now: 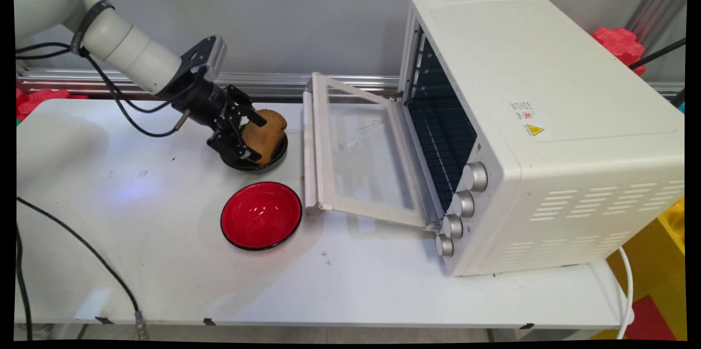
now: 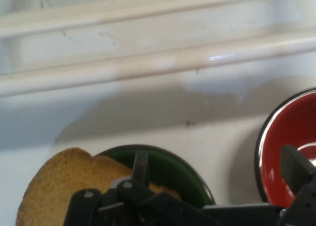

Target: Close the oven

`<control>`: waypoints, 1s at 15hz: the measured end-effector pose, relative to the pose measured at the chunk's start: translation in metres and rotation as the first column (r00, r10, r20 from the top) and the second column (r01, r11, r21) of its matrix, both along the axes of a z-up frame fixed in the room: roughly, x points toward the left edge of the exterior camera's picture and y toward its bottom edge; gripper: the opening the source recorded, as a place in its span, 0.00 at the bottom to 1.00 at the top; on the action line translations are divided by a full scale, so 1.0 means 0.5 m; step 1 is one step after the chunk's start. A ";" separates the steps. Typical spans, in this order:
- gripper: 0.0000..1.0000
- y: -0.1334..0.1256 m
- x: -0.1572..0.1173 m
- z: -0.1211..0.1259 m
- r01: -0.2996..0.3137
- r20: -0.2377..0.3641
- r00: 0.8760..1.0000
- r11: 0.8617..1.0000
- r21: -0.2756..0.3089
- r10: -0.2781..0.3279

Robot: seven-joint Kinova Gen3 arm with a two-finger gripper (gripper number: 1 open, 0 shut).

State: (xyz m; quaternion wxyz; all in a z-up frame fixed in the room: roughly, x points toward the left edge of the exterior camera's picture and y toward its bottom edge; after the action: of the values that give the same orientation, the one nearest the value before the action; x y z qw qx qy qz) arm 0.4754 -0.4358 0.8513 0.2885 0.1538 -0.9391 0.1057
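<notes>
White table under my gripper [image 1: 249, 138], which I read as open at the bread slice [image 1: 266, 135] over the dark plate [image 1: 274, 161]; red bowl [image 1: 261, 216] just nearer, oven door [image 1: 358, 157] open beyond.

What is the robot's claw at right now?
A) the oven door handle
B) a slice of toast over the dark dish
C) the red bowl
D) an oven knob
B: the gripper is open at the slice of toast over the dark dish, while the red bowl and the open oven stand untouched.
</notes>
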 end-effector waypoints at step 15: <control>0.00 -0.027 0.003 -0.003 -0.030 -0.107 0.993 0.994 0.107 0.042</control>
State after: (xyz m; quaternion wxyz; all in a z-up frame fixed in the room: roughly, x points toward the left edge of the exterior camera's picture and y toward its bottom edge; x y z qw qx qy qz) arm 0.4766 -0.4492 0.8498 0.3291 0.1913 -0.9232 0.0525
